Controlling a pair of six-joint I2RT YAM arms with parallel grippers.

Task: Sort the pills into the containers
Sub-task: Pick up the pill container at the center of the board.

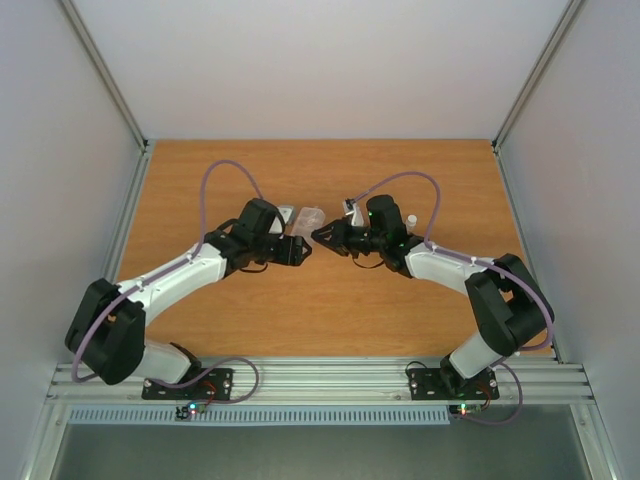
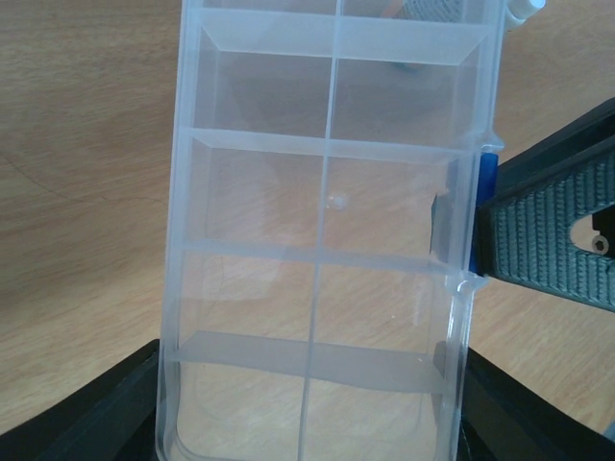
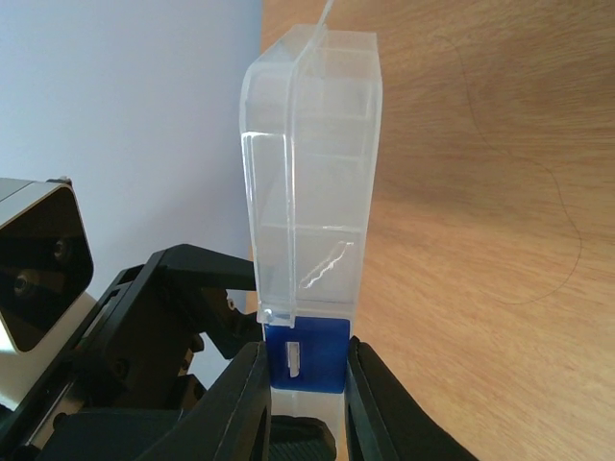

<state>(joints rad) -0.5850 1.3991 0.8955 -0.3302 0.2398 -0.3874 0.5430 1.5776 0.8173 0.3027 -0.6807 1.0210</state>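
Note:
The clear pill box [image 2: 327, 192] with its empty-looking containers is held tilted in the air between my two grippers over the wooden table [image 1: 330, 310]. My left gripper [image 2: 307, 423] is shut on one end of the box, a dark finger against each long side. My right gripper [image 3: 306, 360] is shut on the blue latch [image 3: 307, 353] on the box's side, both fingers touching it. That latch [image 2: 487, 182] and a ribbed right finger [image 2: 548, 230] show in the left wrist view. From above, the grippers meet at mid-table, left [image 1: 297, 250] and right [image 1: 322, 236]. No pills are visible.
A grey ribbed bottle cap [image 2: 432, 8] shows behind the box's far end. A small white bottle [image 1: 410, 218] stands just behind the right arm. White walls enclose the table on three sides, and the left arm's wrist [image 3: 38, 259] is close beside the right gripper.

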